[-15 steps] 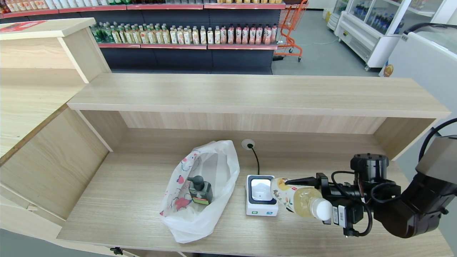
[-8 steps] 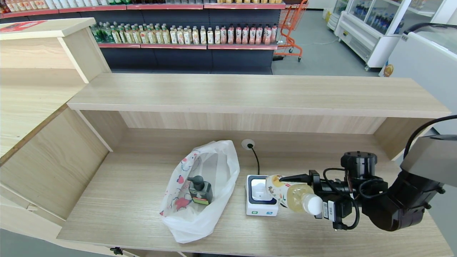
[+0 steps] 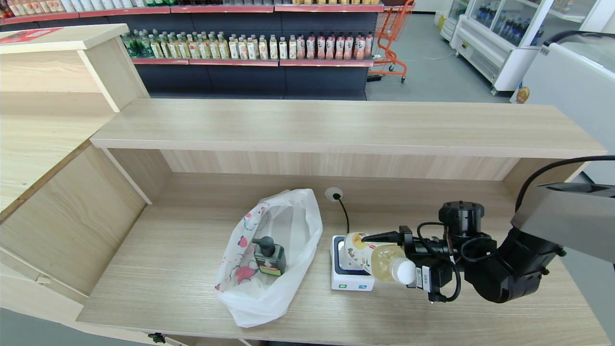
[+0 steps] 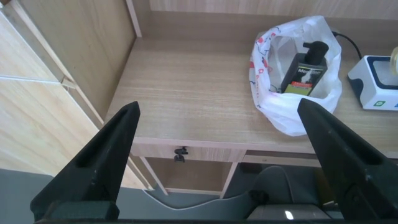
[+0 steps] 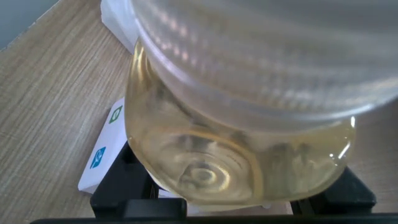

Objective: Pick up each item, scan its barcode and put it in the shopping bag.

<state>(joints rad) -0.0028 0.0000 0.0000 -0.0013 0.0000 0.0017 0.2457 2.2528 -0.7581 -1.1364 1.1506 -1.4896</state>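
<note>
A clear bottle of yellow drink with a white cap [image 3: 379, 257] lies on its side in my right gripper [image 3: 384, 245], which is shut on it. The bottle hangs over the white barcode scanner [image 3: 348, 278] on the lower counter; its base covers the scanner's window. In the right wrist view the bottle [image 5: 249, 112] is close up, with the scanner [image 5: 109, 155] beneath. The white shopping bag [image 3: 269, 254] lies open to the left of the scanner, holding a dark pump bottle [image 3: 270, 257]. My left gripper [image 4: 217, 162] is open, off the counter's front-left corner; bag [image 4: 292, 74] and scanner [image 4: 376, 84] lie beyond it.
The scanner's black cable [image 3: 343, 211] runs back to a grommet [image 3: 334, 193]. A raised upper counter [image 3: 336, 125] and side panels wall in the lower counter [image 3: 168, 274]. Store shelves with bottles [image 3: 250, 45] stand behind.
My right arm has carried the bottle leftward, from the scanner's right edge to over the scanner's window. The bag and pump bottle have not moved.
</note>
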